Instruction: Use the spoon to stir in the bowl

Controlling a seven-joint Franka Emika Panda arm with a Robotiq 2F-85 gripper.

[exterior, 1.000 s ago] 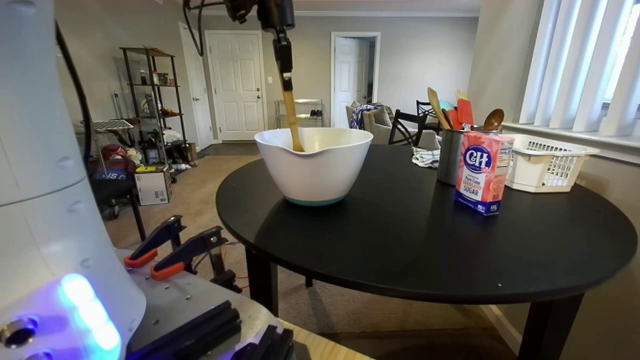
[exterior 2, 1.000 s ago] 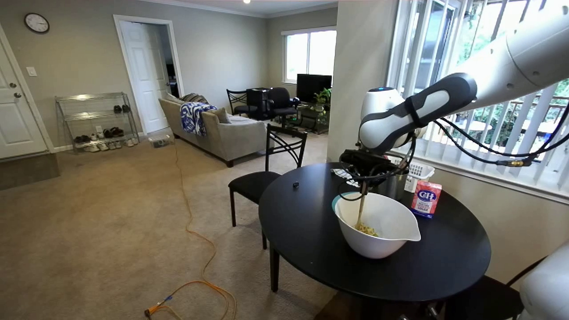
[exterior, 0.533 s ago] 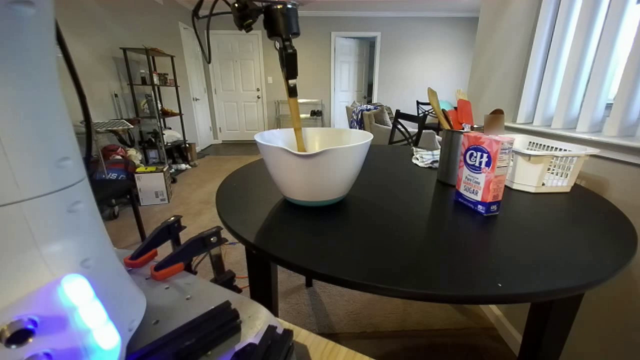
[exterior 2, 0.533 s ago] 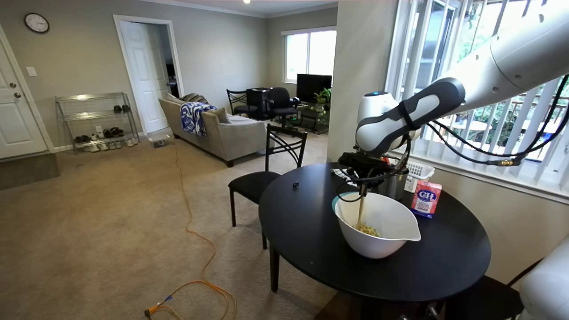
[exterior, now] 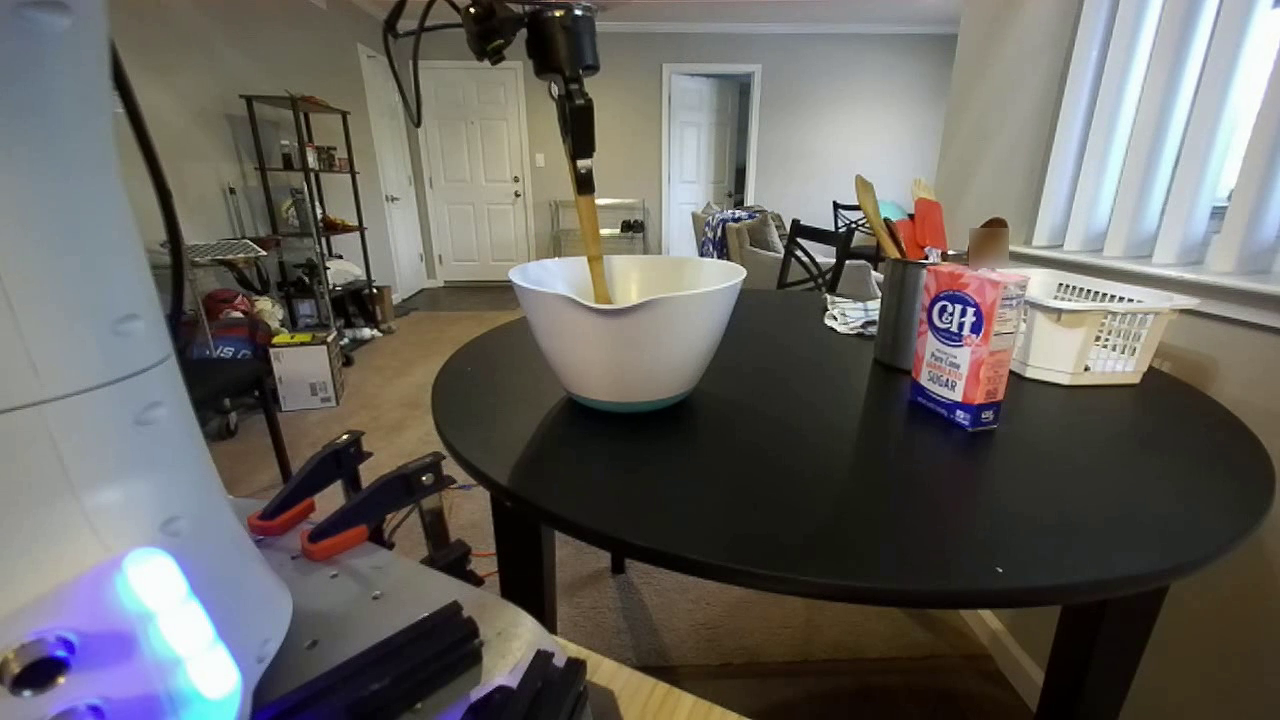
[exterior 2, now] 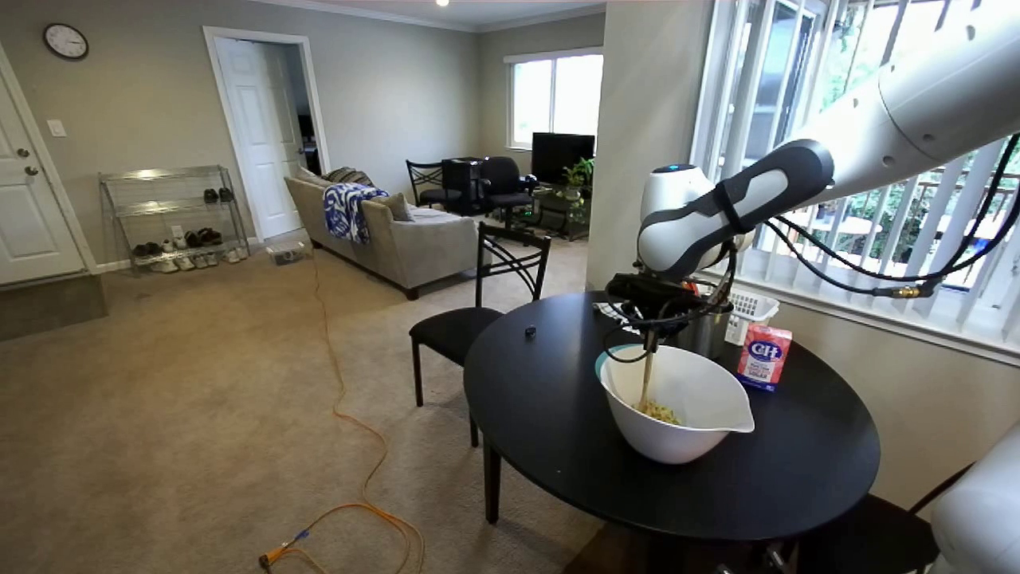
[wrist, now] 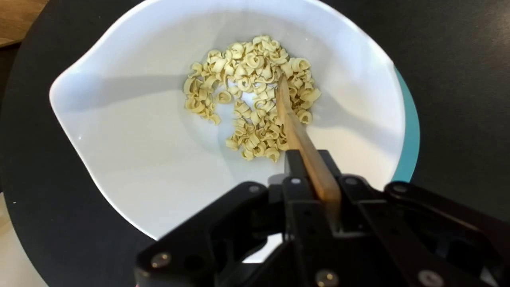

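The spoon, light wood with a long straight handle, shows in both exterior views and in the wrist view. My gripper is shut on its handle, with a finger on each side. In an exterior view the gripper is above the bowl rim and the spoon leans slightly. The large white bowl stands on the table, and shows in the wrist view. The spoon's lower end is among pale curled pasta on the bowl's floor; its tip is partly hidden by pasta.
The bowl stands on a round black table. A pink sugar box, a metal holder with utensils, a white lattice basket and a folded cloth stand or lie across the table from the bowl.
Between one second and half a second ago, my gripper moved down and slightly right in an exterior view, still holding the spoon. Since then nothing has visibly moved. The bowl stays in place.
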